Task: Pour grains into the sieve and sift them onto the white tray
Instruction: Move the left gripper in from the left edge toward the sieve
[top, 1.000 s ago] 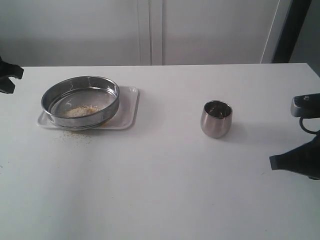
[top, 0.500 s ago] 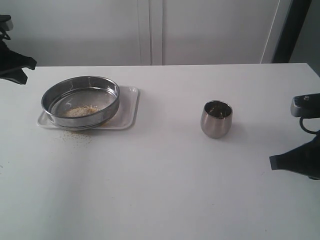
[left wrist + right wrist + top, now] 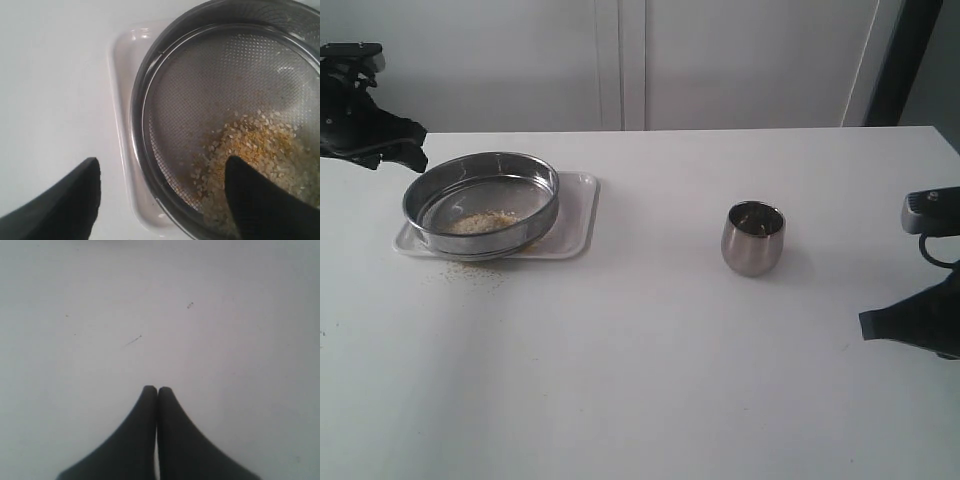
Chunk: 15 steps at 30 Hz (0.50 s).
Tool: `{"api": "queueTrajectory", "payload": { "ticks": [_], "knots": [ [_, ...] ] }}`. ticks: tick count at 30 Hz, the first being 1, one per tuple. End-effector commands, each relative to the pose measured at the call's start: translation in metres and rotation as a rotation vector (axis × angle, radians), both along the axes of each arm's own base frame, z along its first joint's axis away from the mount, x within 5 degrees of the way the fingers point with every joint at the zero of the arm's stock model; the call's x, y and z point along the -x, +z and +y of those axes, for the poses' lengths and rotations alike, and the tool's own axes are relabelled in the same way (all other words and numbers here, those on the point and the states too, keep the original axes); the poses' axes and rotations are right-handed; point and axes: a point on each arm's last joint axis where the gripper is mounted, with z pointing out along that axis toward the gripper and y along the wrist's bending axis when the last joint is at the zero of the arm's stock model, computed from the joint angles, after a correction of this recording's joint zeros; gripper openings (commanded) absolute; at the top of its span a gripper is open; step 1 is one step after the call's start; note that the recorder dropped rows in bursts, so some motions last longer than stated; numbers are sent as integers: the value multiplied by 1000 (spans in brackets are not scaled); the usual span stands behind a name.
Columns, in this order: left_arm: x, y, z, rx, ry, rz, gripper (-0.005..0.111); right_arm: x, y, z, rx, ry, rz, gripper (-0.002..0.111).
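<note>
readable text: none | steel cup point(image 3: 753, 238): perhaps too blurred to tell

My black, two-fingered left gripper point(image 3: 418, 148) reaches in from the far left edge of the exterior view, raised and tilted downward. In the left wrist view its dark, tapered fingers point(image 3: 65, 200) stand wide apart with nothing gripped between them. My black, two-fingered right gripper point(image 3: 868, 324) sits low at the right edge, pointing inward. In the right wrist view its fingers point(image 3: 137, 440) press flat together along their length, tips touching, clamping nothing.
</note>
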Motion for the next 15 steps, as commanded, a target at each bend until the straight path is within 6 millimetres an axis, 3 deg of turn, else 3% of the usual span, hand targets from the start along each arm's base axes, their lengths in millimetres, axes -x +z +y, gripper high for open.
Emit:
{"api": "queueTrajectory", "payload": {
  "ticks": [1,2,15],
  "knots": [
    [-6,-4,0,7,16,-9,69,1,0,-2,1,-8,-7,0],
    [-9,-7,0,5,27,-26,65,0,0,-2,1,-8,-10,0],
    [-25,-47,2,-4,54,-21,65,0,0,-2,1,-8,-10,0]
  ]
}}
